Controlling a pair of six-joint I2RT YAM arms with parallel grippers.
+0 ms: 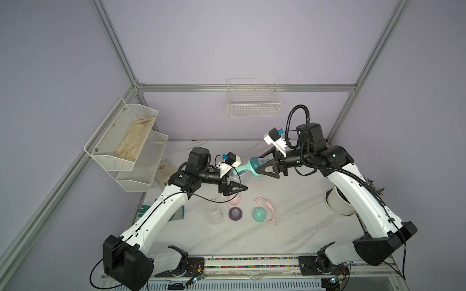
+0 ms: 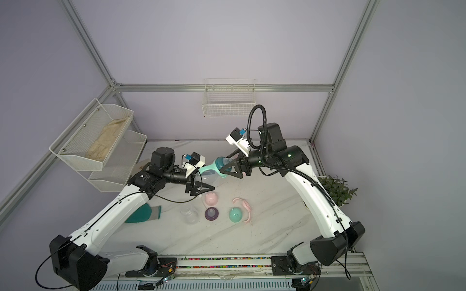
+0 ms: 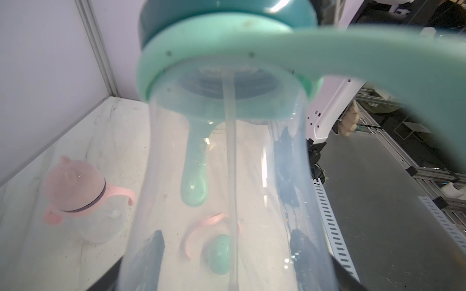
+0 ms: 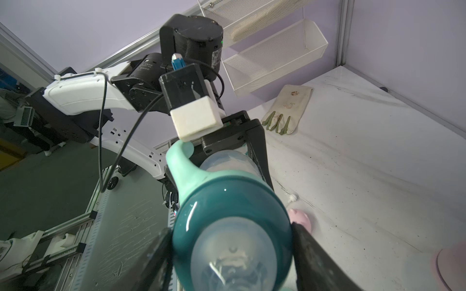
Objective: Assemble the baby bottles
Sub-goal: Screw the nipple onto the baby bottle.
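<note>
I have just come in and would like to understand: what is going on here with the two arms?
Both arms hold one baby bottle in the air between them. The left pincer grips its clear body, and the right pincer is closed on the teal collar, with the mint handle ring at the neck. On the table are loose parts: a clear bottle, a purple collar, a mint dome cap and a pink handle ring. One pink-capped bottle stands complete.

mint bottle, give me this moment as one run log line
left gripper: shut on mint bottle | right gripper: shut on teal collar | mint cap: loose on table | also loose: purple collar, pink ring
</note>
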